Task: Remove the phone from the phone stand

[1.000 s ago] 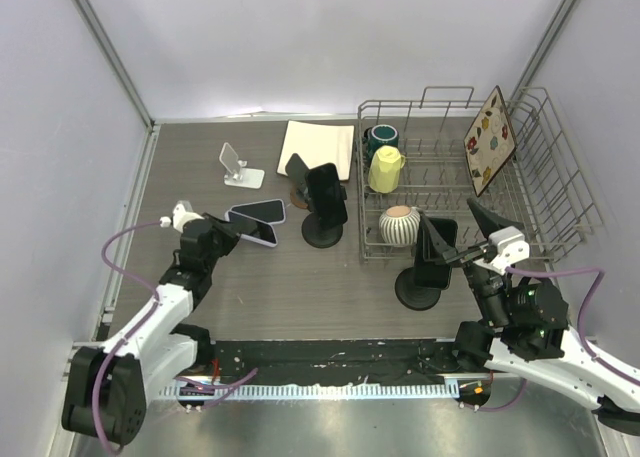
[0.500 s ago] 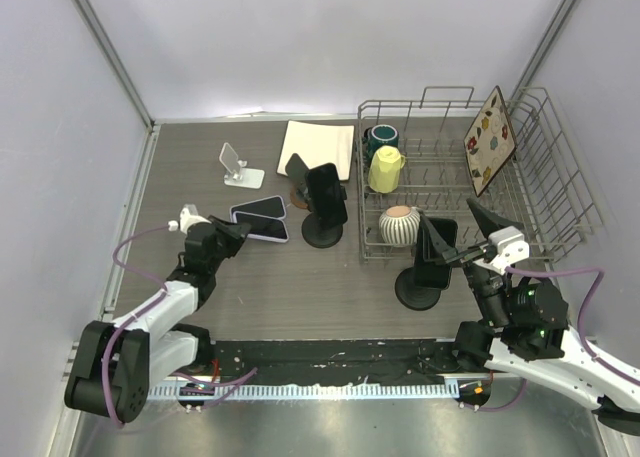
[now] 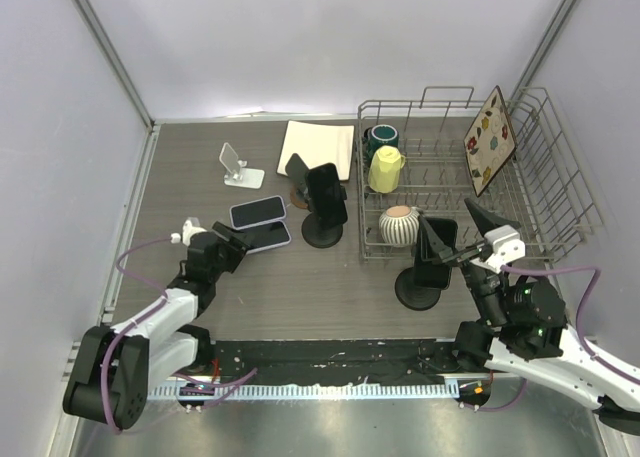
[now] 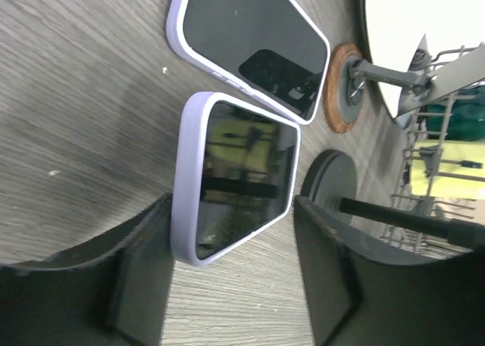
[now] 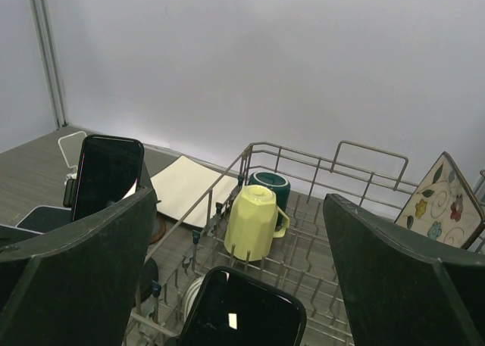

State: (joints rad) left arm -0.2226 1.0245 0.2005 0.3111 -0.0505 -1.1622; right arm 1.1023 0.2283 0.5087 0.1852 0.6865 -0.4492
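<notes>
Two phones in lavender cases lie side by side on the wooden table, the nearer one still tilted. The nearer phone (image 4: 235,176) (image 3: 268,237) has its end between the fingers of my left gripper (image 4: 231,210) (image 3: 228,245), which is open. The farther phone (image 4: 250,51) (image 3: 258,212) lies just beyond it. A black phone (image 3: 327,192) (image 5: 110,176) rests on the black middle stand (image 3: 322,235). Another black phone (image 5: 242,312) (image 3: 438,245) sits on the black right stand (image 3: 417,292). My right gripper (image 5: 239,202) (image 3: 462,239) hangs wide open just above that phone, holding nothing.
An empty white phone stand (image 3: 238,167) and a wooden-based stand (image 3: 298,182) sit at the back left, next to a white board (image 3: 318,149). The wire dish rack (image 3: 540,177) at right holds a yellow mug (image 3: 385,167), teal mug (image 3: 381,135), striped bowl (image 3: 400,224) and patterned plate (image 3: 490,142).
My left gripper brought the lavender phone down beside the other one and opened its jaws. The right arm has stayed put.
</notes>
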